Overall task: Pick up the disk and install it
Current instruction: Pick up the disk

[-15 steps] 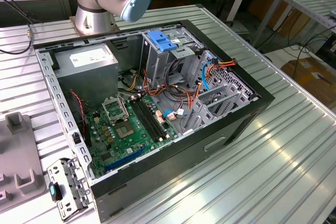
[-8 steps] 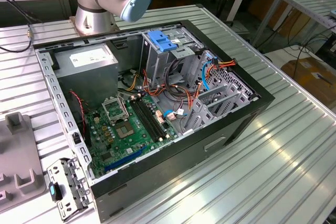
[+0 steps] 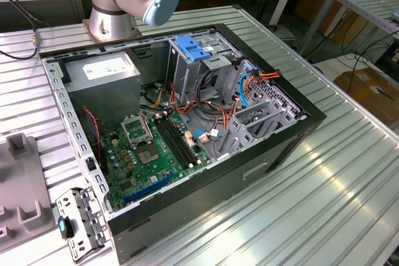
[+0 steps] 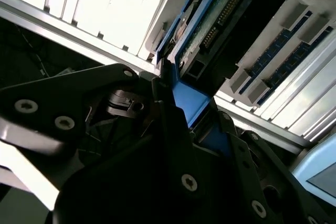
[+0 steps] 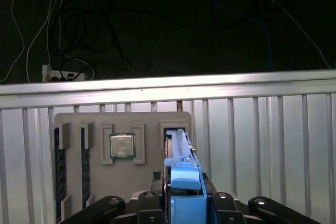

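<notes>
The fingers (image 4: 170, 129) squeeze the disk (image 5: 184, 179) by its blue rail. It stands on edge in the grey tray (image 5: 149, 119).

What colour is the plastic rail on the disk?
Blue. The rail on the disk shows best in the first wrist view.

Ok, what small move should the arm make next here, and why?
Probably a slow, straight lift. In the first wrist view the gripper looks shut on the disk at its blue rail. The disk stands on edge in a slot of the grey tray, beside the CPU, so pulling along the slot should avoid jamming.
</notes>
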You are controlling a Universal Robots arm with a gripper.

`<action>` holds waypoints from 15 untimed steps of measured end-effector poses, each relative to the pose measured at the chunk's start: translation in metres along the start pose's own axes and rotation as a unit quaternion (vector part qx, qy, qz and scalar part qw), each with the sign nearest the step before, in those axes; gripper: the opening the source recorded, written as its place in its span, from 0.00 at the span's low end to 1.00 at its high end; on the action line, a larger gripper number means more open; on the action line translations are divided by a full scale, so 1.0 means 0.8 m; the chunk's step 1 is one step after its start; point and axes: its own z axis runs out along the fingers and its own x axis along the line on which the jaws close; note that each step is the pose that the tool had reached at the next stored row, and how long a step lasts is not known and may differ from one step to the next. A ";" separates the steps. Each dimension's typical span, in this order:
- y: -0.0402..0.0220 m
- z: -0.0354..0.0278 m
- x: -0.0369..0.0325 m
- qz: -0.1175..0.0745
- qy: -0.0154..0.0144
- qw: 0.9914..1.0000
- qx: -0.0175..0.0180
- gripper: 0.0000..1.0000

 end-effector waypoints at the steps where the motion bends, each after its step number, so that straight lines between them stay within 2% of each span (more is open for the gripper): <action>1: 0.0000 -0.0027 0.0000 0.000 0.000 1.000 0.000 0.37; 15: -0.0001 -0.0273 -0.0003 0.000 0.000 1.000 0.000 0.37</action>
